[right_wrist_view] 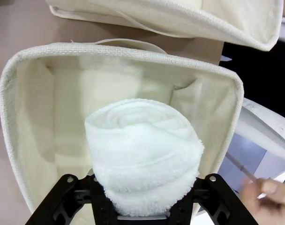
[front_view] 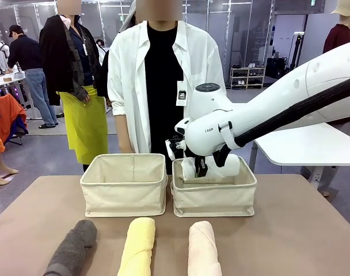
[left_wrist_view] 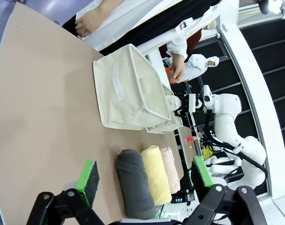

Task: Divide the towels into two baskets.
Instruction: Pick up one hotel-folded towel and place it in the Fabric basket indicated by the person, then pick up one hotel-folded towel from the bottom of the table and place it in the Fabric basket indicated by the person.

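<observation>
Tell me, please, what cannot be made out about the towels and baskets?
- Right wrist view: white towel covers the pads of the right gripper; grip unclear.
- Front view: bottom edge cuts off the grey towel, yellow towel and pink towel.
- Front view: left basket front wall hides its floor.

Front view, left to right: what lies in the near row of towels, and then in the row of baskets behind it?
Near row: dark grey towel → pale yellow towel → pale pink towel. Behind: left basket → right basket.
</observation>
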Motion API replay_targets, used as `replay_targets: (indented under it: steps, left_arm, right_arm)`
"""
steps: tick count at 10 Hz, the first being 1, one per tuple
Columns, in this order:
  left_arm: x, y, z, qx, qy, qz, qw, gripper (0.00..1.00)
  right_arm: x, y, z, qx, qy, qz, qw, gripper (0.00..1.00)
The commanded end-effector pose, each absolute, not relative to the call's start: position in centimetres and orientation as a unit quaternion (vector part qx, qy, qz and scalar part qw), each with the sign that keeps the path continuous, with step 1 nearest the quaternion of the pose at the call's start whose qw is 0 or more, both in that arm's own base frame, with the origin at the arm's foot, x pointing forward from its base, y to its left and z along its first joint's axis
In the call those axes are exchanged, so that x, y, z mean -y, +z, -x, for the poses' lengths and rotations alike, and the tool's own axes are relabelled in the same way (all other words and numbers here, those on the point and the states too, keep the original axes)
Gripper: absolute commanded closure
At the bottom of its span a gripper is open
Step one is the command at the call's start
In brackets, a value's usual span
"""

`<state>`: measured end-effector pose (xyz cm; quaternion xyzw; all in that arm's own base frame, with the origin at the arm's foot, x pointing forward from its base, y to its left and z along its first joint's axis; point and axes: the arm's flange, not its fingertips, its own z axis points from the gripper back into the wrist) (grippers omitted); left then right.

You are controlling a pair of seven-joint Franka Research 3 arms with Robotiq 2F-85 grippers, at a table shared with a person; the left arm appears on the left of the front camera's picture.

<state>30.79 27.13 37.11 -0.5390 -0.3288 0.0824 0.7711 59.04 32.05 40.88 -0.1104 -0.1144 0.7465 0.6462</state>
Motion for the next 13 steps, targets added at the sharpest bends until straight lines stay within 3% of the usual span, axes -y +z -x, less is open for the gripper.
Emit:
replay_targets:
  steps: [1, 3, 4, 9, 10, 13]
  left_arm:
    - [-27.3, 37.2, -30.5, 0.330, 0.081, 0.539, 0.771, 0.00]
    - [-27.3, 37.2, -30.5, 0.330, 0.081, 0.539, 0.771, 0.00]
    - [-27.3, 37.2, -30.5, 0.330, 0.081, 0.539, 0.771, 0.00]
    - [-27.3, 37.2, -30.5, 0.330, 0.081, 0.539, 0.771, 0.00]
    - [-27.3, 37.2, -30.5, 0.330, 0.081, 0.539, 0.771, 0.00]
    - [-27.3, 37.2, -30.5, 0.330, 0.081, 0.539, 0.771, 0.00]
  right_arm:
    - [-32.3, 41.2, -59.1, 0.104, 0.730, 0.119, 0.665, 0.35]
    - [-32.1, 41.4, -58.8, 0.104, 0.729, 0.119, 0.666, 0.08]
    - [-31.9, 41.5, -58.6, 0.101, 0.728, 0.119, 0.668, 0.00]
    - [-29.4, 43.2, -55.3, 0.132, 0.712, 0.101, 0.682, 0.00]
    - [-31.4, 41.9, -58.7, 0.108, 0.727, 0.113, 0.668, 0.00]
    - [-31.4, 41.9, -58.7, 0.108, 0.727, 0.113, 0.668, 0.00]
